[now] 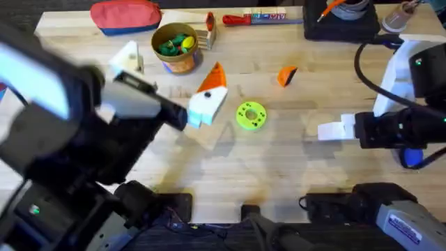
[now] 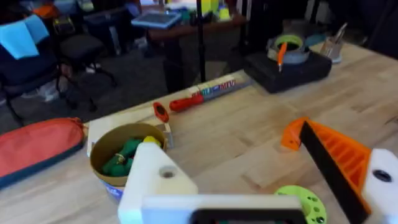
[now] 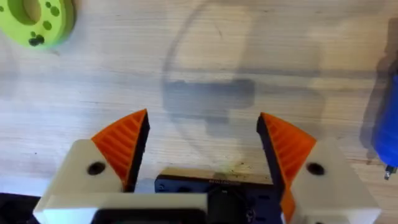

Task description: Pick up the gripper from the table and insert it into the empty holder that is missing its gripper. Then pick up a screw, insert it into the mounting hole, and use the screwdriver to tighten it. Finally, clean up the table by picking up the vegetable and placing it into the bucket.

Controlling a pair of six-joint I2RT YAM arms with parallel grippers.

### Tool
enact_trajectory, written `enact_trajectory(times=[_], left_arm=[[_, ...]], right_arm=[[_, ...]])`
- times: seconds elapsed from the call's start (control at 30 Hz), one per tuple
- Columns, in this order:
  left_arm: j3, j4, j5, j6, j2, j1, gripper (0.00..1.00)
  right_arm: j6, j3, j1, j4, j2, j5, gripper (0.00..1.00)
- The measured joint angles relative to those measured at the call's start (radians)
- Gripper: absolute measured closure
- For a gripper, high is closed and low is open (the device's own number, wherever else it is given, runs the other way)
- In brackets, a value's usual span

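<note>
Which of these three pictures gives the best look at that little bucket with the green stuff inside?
The left wrist view: the bucket sits close, so you see into it, with green pieces and something yellow inside, though a white finger covers its near edge. The overhead view shows the bucket whole but smaller, beside the red pouch. The right wrist view faces bare table elsewhere.

The left arm (image 1: 63,139) was big, dark and fuzzy, and it covered much of the desk (image 1: 293,174) on that side. In the left wrist view, the left hand (image 2: 261,186) was cut off at the edge, and its plain white holder (image 2: 155,180) hid part of the bucket (image 2: 106,163). The green disc (image 2: 305,202) only peeked out behind it. The blue screwdriver (image 3: 387,134) was cut off at the side of the right wrist view, and from overhead only a bit of it (image 1: 412,157) showed under the right arm. The stuff inside the bucket (image 1: 175,47) was too small to tell.
</note>
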Motion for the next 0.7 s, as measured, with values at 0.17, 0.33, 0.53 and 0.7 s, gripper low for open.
enact_trajectory(times=[0.17, 0.33, 0.53, 0.7], left_arm=[[-0.215, 0.146, 0.032, -0.026, -0.209, 0.041, 0.013], [-0.369, 0.196, 0.132, -0.085, -0.330, 0.159, 0.011], [-0.438, 0.226, 0.263, -0.141, -0.376, 0.264, 0.014], [-0.445, 0.126, 0.324, -0.159, -0.376, 0.278, 0.013]], right_arm=[[0.000, 0.000, 0.000, 0.000, 0.000, 0.000, 0.010], [0.000, 0.000, 0.000, 0.000, 0.000, 0.000, 0.008], [0.000, 0.000, 0.000, 0.000, 0.000, 0.000, 0.010], [0.000, 0.000, 0.000, 0.000, 0.000, 0.000, 0.010]])
